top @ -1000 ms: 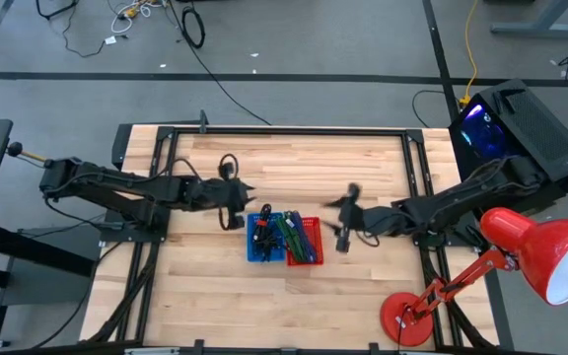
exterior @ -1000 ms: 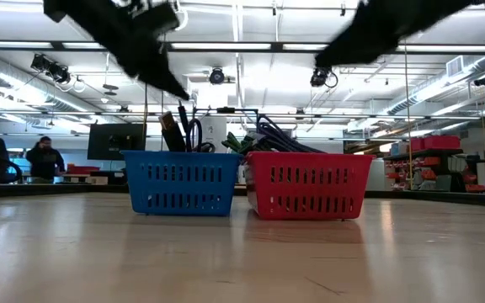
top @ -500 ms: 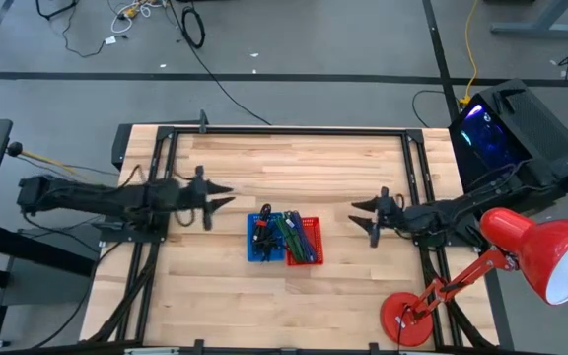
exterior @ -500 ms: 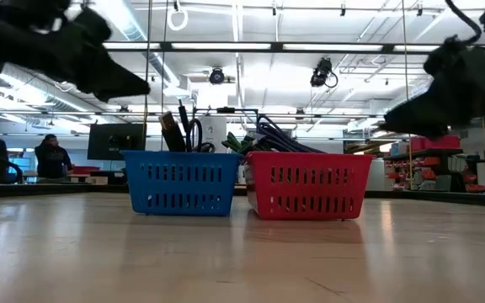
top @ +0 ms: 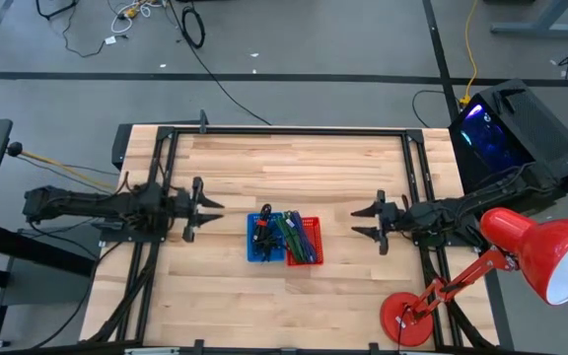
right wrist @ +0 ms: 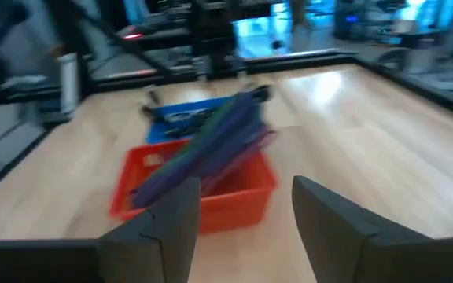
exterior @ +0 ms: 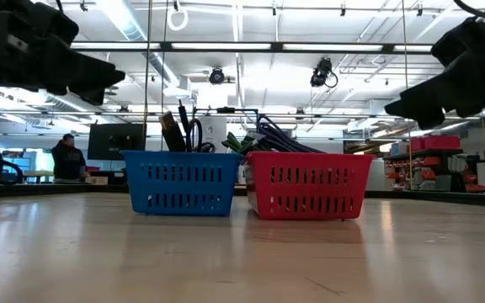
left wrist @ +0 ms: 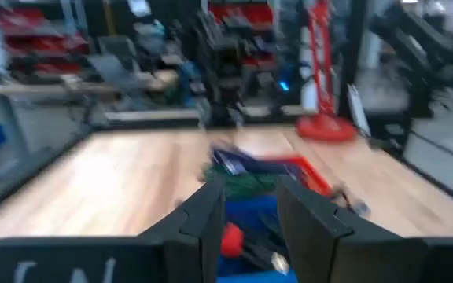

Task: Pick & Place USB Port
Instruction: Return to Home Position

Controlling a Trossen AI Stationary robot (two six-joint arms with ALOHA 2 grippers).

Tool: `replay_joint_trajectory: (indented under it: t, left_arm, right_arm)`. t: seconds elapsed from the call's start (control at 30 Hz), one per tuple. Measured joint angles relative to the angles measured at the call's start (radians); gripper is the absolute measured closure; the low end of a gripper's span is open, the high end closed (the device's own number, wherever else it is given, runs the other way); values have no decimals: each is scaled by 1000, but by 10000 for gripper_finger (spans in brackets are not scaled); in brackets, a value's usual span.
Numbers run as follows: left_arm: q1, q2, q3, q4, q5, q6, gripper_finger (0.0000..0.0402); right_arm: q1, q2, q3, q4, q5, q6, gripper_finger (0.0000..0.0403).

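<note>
A blue basket [top: 261, 240] and a red basket [top: 306, 241] stand side by side on their bottoms at the middle of the wooden table [top: 294, 168]. Both are filled with dark, green and purple cables. I cannot make out the USB port among them. My left gripper [top: 203, 208] hangs open left of the blue basket, above the table, pointing level at it, also seen in the low view [exterior: 108, 77]. My right gripper [top: 360, 222] hangs open right of the red basket [right wrist: 211, 185], pointing at it. Neither holds anything.
A red desk lamp [top: 535, 251] stands with its base [top: 407, 319] at the table's near right corner. A black box with a blue light [top: 509, 128] sits off the far right. Black frame rails [top: 156, 177] run along both sides. A person [exterior: 70, 156] stands in the room behind.
Both arms have drawn back from over the baskets: my left gripper toward the table's left edge, tipping up to level, my right gripper toward the right edge and lower. The baskets have stayed where they were.
</note>
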Motion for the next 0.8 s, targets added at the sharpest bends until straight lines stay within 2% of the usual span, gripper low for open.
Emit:
replay_joint_trajectory:
  t: [0.17, 0.37, 0.8]
  left_arm:
    - [0, 1, 0, -12, 33, -11, 280]
    - [0, 2, 0, -8, 6, -143, 280]
    - [-1, 0, -1, -12, 6, -191, 280]
  right_arm:
    - [0, 1, 0, 55, -86, 1, 198]
    - [0, 1, 0, 98, -5, 168, 198]
    - [3, -3, 0, 91, -3, 143, 198]
